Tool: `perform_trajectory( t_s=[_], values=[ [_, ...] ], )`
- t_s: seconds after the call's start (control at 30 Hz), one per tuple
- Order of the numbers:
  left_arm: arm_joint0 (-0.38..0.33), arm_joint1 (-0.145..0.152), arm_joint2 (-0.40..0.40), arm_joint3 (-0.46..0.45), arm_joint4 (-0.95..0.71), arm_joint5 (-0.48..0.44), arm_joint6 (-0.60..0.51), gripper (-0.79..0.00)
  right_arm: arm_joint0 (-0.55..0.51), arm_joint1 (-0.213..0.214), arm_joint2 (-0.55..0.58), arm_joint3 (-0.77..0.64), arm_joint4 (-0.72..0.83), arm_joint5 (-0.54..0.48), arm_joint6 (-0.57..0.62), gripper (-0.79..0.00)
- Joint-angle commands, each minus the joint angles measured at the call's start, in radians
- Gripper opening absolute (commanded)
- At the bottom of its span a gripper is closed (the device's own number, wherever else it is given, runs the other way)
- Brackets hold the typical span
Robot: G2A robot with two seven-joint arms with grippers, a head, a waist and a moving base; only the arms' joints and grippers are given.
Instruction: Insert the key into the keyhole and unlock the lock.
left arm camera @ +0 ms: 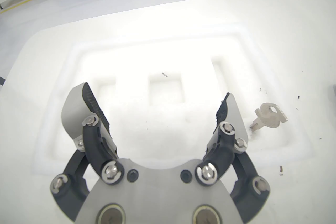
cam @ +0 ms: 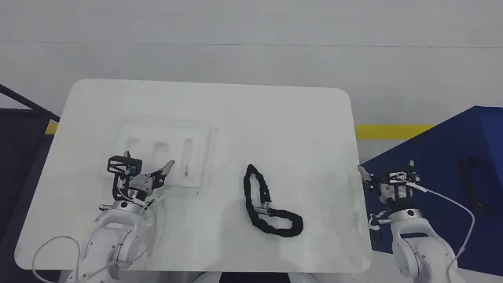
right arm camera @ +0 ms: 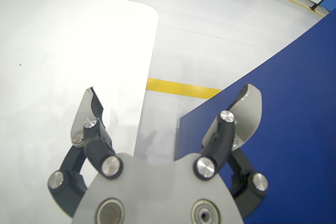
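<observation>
Left gripper (left arm camera: pixel 156 91) hangs over the foam tray (left arm camera: pixel 65 64), fingers apart, and the key (left arm camera: pixel 270 114) stands in this tray just beside one finger, so grasping it probably needs a sideways shift.

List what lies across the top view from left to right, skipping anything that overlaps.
left gripper → black chain lock → right gripper. The white foam tray is left out, since the left gripper overlaps it.
</observation>
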State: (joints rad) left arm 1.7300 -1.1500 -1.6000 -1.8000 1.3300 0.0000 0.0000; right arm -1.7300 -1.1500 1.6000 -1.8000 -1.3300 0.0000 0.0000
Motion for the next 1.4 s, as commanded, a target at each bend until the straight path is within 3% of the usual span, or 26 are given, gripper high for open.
perform_trajectory(
  t_s=[0.0,0.1,0.23,0.43,0.53,0.63,0.77,0.93,1.27,1.37],
  values=[
    [0.000,0.000,0.000,0.000,0.000,0.000,0.000,0.000,0.000,0.000,0.000,0.000,0.000,0.000,0.000,-0.001],
    [-0.004,-0.001,0.003,0.006,-0.011,0.002,-0.018,0.000,0.000,0.000,0.000,0.000,0.000,0.000,0.000,0.000],
    [-0.022,-0.004,-0.004,-0.041,-0.136,-0.031,-0.166,0.000,0.000,0.000,0.000,0.000,0.000,0.000,0.000,0.000],
    [0.034,-0.001,-0.075,-0.304,-0.263,-0.027,-0.422,0.000,0.000,0.000,0.000,0.000,0.000,0.000,0.000,0.000],
    [0.030,0.001,-0.096,-0.424,-0.337,0.025,-0.630,0.000,0.000,0.000,0.000,0.000,0.000,0.000,0.000,0.000],
    [-0.065,0.008,-0.089,-0.474,-0.367,0.100,-0.916,0.000,0.000,0.000,0.000,0.000,0.000,0.000,0.000,0.000],
    [-0.271,0.017,-0.025,-0.412,-0.358,0.173,-1.254,0.000,0.000,0.000,0.000,0.000,0.000,0.000,0.000,0.000],
    [-0.485,0.018,0.063,-0.258,-0.414,0.200,-1.469,0.000,0.000,0.000,0.000,0.000,0.000,0.000,0.000,0.000],
    [-0.485,0.018,0.063,-0.258,-0.414,0.200,-1.469,0.000,0.000,0.000,0.000,0.000,0.000,0.000,0.000,0.000],
    [-0.497,0.021,0.074,-0.188,-0.464,0.216,-1.536,0.000,0.000,0.000,0.000,0.000,0.000,0.000,0.000,0.000]
  ],
)
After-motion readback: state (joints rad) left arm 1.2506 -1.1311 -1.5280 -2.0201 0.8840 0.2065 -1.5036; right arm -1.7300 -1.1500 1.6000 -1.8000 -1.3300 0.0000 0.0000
